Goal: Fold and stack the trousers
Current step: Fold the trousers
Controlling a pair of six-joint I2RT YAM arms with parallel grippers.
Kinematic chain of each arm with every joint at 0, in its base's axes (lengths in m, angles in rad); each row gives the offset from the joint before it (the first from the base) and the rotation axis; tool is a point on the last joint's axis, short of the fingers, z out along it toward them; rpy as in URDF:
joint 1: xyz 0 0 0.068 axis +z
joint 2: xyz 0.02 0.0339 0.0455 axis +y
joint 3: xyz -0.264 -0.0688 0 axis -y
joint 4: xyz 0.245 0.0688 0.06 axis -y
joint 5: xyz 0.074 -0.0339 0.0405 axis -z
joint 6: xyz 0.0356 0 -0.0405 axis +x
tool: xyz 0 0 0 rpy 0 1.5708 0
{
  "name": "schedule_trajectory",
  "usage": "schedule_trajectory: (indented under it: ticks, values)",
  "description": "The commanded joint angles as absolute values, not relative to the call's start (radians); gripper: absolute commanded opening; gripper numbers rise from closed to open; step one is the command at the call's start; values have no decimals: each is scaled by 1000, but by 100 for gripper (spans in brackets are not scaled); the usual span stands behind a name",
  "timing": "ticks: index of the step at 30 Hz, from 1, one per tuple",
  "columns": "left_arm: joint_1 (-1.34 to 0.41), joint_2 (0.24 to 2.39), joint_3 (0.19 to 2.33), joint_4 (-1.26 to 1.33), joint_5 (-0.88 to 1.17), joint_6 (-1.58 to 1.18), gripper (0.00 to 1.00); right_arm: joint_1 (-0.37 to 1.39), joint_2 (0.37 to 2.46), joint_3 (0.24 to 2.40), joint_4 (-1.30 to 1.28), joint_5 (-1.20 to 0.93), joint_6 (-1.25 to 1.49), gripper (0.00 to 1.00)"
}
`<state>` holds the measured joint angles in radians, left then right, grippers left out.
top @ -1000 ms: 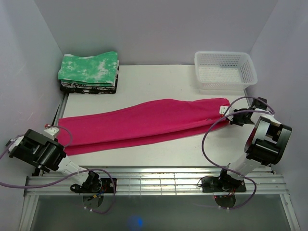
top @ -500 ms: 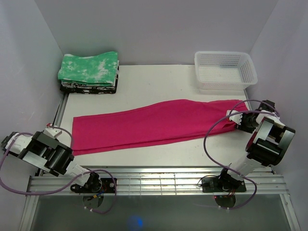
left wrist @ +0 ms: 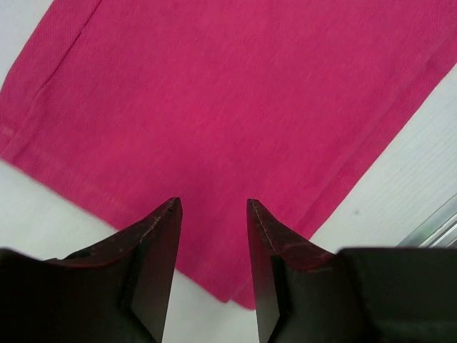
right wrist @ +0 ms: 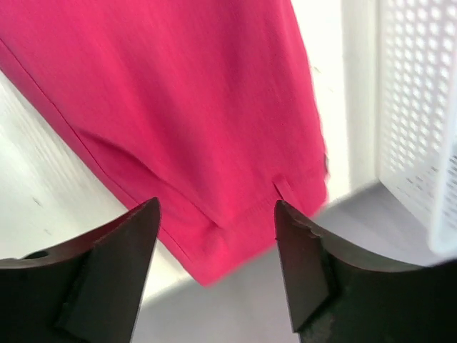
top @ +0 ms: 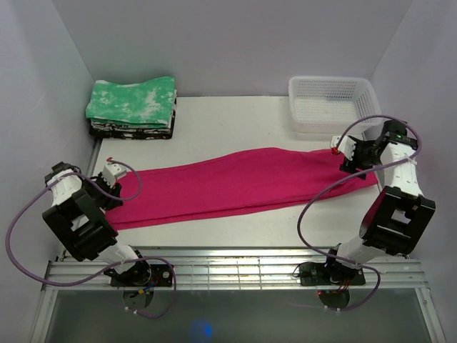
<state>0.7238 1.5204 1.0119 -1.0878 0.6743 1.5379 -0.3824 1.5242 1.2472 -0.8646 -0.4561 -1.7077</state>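
Observation:
The magenta-pink trousers (top: 235, 182) lie stretched flat across the white table (top: 214, 128), running from near left to far right. My left gripper (top: 112, 184) hovers open over their left end. In the left wrist view its dark fingers (left wrist: 161, 243) stand apart above the trousers (left wrist: 228, 107), and the left gripper (left wrist: 213, 205) holds nothing. My right gripper (top: 345, 156) is open above the right end. In the right wrist view the right gripper (right wrist: 216, 207) spreads wide over the corner of the trousers (right wrist: 178, 93), apart from it.
A folded green-and-white cloth (top: 132, 100) tops a dark stack at the back left. A white mesh basket (top: 332, 103) stands at the back right, close to the right gripper, and shows as a basket (right wrist: 414, 107) in the right wrist view. Walls enclose three sides.
Both grippers have opened and let go of the trousers' ends. The cloth slid right and now lies flat. The right arm rose toward the basket; the left arm swung over the left end.

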Motion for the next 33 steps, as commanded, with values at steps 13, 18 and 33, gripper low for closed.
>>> schedule_trajectory:
  ticks: [13, 18, 33]
  values:
    - [436, 1781, 1040, -844, 341, 945, 44, -101, 1720, 1086, -753, -290, -1082, 59]
    - [437, 1957, 1225, -825, 269, 891, 42, -40, 1700, 980, -761, -271, -1029, 58]
    - [563, 1866, 1538, -974, 515, 500, 54, 84, 1598, 1003, -899, -400, -948, 60]
